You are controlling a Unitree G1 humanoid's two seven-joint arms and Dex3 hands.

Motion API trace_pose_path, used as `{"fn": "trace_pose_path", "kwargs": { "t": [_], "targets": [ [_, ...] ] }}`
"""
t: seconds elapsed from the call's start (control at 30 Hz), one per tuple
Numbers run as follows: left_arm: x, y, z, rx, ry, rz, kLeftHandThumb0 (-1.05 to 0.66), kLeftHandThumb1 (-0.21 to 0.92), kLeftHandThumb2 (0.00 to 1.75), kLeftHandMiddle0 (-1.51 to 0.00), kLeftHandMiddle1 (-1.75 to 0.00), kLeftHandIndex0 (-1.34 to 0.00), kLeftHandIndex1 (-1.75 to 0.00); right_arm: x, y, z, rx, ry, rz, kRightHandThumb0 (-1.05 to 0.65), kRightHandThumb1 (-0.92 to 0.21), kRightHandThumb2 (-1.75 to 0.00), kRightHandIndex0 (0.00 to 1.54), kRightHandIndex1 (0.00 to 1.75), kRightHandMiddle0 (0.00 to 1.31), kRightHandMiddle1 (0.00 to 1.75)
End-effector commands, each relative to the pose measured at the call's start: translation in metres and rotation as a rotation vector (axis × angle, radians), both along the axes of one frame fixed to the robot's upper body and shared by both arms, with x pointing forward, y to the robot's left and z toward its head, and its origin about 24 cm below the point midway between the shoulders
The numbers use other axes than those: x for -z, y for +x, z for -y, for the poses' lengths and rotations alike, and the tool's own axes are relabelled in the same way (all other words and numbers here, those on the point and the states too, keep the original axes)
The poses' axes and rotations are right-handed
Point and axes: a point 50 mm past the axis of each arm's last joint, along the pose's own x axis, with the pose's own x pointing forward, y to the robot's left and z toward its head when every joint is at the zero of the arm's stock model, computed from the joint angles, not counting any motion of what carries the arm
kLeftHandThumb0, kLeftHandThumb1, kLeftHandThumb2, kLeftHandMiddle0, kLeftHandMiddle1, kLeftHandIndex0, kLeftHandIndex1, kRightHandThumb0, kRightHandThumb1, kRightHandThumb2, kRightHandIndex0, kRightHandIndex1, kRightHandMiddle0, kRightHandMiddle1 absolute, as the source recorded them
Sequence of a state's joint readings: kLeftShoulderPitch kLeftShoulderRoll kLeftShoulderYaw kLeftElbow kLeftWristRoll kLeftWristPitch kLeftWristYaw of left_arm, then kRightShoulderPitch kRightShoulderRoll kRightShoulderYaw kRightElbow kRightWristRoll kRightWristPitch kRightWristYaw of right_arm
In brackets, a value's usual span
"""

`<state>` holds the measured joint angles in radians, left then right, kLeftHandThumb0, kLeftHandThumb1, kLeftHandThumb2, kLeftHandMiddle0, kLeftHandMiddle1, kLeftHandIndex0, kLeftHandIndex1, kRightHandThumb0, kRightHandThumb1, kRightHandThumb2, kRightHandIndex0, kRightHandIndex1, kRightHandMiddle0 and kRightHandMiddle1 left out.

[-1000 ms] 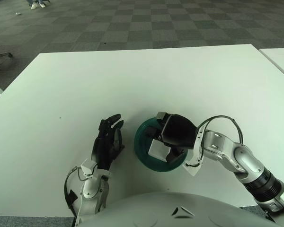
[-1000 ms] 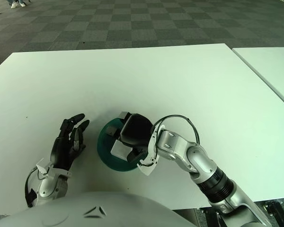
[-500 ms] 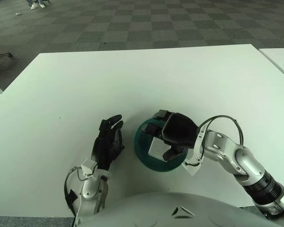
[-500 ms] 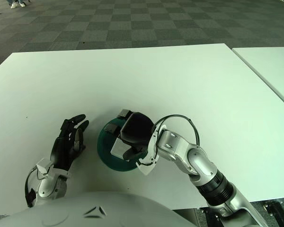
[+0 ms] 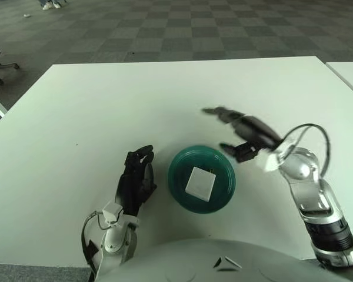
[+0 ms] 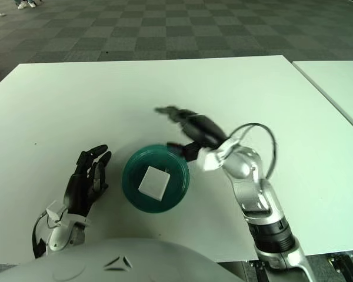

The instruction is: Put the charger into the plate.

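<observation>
White charger [image 5: 199, 183] lies flat in green plate [image 5: 179, 167], below right hand [image 5: 242, 130] spread fingers [image 5: 215, 110]; light, rigid, smooth — pinch side edges; left hand [image 5: 135, 179] idle left, fingers loosely extended.

White table [image 5: 165, 88] on grey checkered carpet [image 5: 182, 29], perhaps tiles.

The charger [image 5: 199, 183] lies in the plate [image 5: 222, 191], near the desk's [image 5: 106, 106] six o'clock edge. The left hand [image 5: 135, 182] shows just beside the plate at nine o'clock. The right hand [image 5: 241, 130] is apart from the plate at one o'clock.
</observation>
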<state>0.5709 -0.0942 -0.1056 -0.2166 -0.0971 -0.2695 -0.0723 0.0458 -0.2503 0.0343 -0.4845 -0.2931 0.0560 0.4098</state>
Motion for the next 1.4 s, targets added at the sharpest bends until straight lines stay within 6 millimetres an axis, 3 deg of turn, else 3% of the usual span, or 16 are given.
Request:
{"fn": "trace_pose_path", "kwargs": {
  "t": [0.0,0.23,0.4,0.8,0.93,1.37],
  "targets": [
    [0.006,-0.005,0.002,-0.013,0.008,-0.048,-0.73,0.92,0.74,-0.28,-0.53,-0.17,-1.11,0.03,-0.014,0.022,0.201,0.377,-0.131,-0.82,-0.92,-0.87,0.35,0.07,0.0,0.71],
    [0.006,-0.007,0.0,-0.02,-0.018,-0.055,-0.75,0.92,0.72,-0.28,-0.6,-0.19,-1.11,0.041,-0.025,0.027,0.371,0.626,-0.18,-0.75,-0.92,-0.79,0.49,0.12,0.01,0.94],
    [0.006,-0.009,-0.002,-0.024,-0.034,-0.062,-0.76,0.92,0.7,-0.28,-0.62,-0.18,-1.1,0.05,-0.03,0.023,0.443,0.701,-0.192,-0.72,-0.92,-0.71,0.54,0.15,0.04,0.99],
    [0.007,-0.011,-0.009,-0.022,-0.015,-0.07,-0.76,0.92,0.74,-0.27,-0.65,-0.13,-1.07,0.072,-0.04,0.05,0.482,0.661,-0.238,-0.72,-0.92,-0.66,0.55,0.19,0.04,0.98],
    [0.006,-0.012,-0.013,-0.031,-0.001,-0.075,-0.78,0.92,0.76,-0.26,-0.65,-0.13,-1.07,0.091,-0.044,0.054,0.48,0.637,-0.294,-0.74,-0.92,-0.67,0.52,0.18,0.02,0.97],
    [0.006,-0.016,-0.02,-0.034,0.034,-0.09,-0.79,0.92,0.8,-0.27,-0.65,-0.08,-1.05,0.104,-0.055,0.042,0.475,0.619,-0.348,-0.75,-0.92,-0.7,0.51,0.18,0.0,0.96]
  ]
}}
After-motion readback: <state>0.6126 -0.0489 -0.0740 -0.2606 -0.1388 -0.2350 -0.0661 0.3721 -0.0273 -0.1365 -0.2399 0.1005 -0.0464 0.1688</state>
